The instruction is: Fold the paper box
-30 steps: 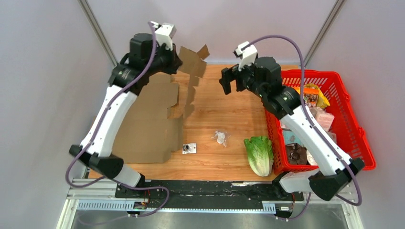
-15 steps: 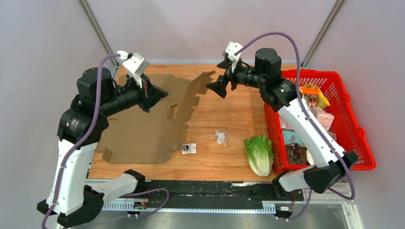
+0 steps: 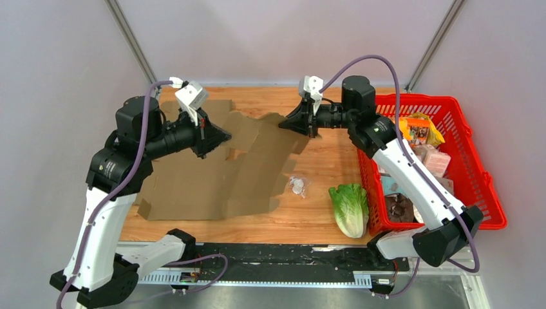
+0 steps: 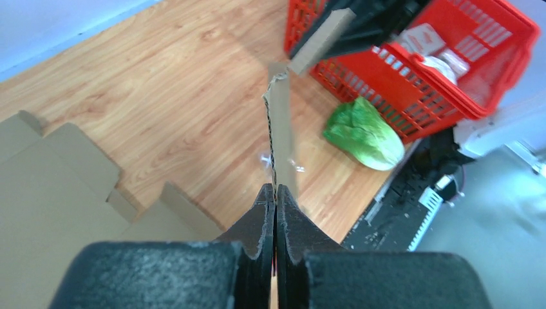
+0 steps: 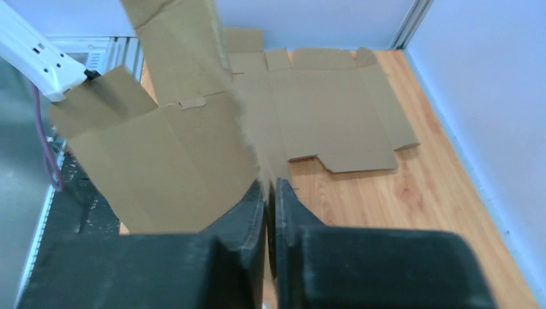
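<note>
Clad in white shells (image 3: 103, 219) between black joint housings (image 3: 132, 119), trailed by purple cables (image 3: 367, 57), tipped with matte black left hand (image 3: 225, 136) and right hand (image 3: 282, 124).

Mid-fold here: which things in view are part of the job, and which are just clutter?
In the job: held cardboard blank, left gripper, right gripper, both shut on it.
Lying about: second flat blank, lettuce, crumpled wrapper, red basket.
</note>
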Available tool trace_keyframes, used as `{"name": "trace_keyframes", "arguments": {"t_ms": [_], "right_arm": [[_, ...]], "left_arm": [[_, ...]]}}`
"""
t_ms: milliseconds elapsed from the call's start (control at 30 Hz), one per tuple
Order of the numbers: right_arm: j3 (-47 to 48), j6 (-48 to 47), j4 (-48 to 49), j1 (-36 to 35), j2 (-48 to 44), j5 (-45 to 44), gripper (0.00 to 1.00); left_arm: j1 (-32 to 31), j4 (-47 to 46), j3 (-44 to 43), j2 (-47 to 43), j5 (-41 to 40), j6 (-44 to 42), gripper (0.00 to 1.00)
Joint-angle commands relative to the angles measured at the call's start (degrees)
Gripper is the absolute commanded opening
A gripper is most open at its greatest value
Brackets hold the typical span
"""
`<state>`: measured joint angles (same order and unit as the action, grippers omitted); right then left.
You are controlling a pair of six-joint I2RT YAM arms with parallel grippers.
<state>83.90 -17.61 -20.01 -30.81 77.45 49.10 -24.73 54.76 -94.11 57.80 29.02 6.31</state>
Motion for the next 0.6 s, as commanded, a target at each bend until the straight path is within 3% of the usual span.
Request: {"name": "trace_keyframes", "arguments": {"t_ms": [0, 67, 100, 133, 233, 400, 567], "right_arm": [[-1.3, 0.9, 0.3, 0.5, -2.3, 3.2, 0.0], [-2.5, 1.6, 1.3, 0.5, -3.0, 3.2, 0.01], [-3.4, 1.9, 1.2, 0.5, -3.6, 2.8, 0.0], [-3.4, 2.9, 0.7, 0.5, -3.8, 1.8, 0.0], [-2.9, 7.9, -1.9, 0.4, -4.3, -3.0, 0.0], [-2.6, 14.7, -6.4, 0.5, -4.4, -9.2, 0.0], [-5.1, 16.6, -5.8, 0.5, -4.6, -10.4, 0.0]], "left_arm": [[0.1, -2.3, 0.1, 2.1, -5.9, 1.5, 0.0], [0.1, -2.8, 1.1, 2.7, -7.4, 2.6, 0.1], [0.1, -3.2, 1.3, 2.8, -8.1, 2.9, 0.19], [0.1, -3.0, 1.3, 2.8, -11.3, 4.1, 0.38], [0.1, -3.4, 0.8, 2.1, -13.3, 5.3, 0.56], [0.0, -10.3, -1.3, 2.1, -7.4, 8.9, 0.56], [-1.3, -19.2, 1.5, 7.2, -3.3, 17.3, 0.37]]}}
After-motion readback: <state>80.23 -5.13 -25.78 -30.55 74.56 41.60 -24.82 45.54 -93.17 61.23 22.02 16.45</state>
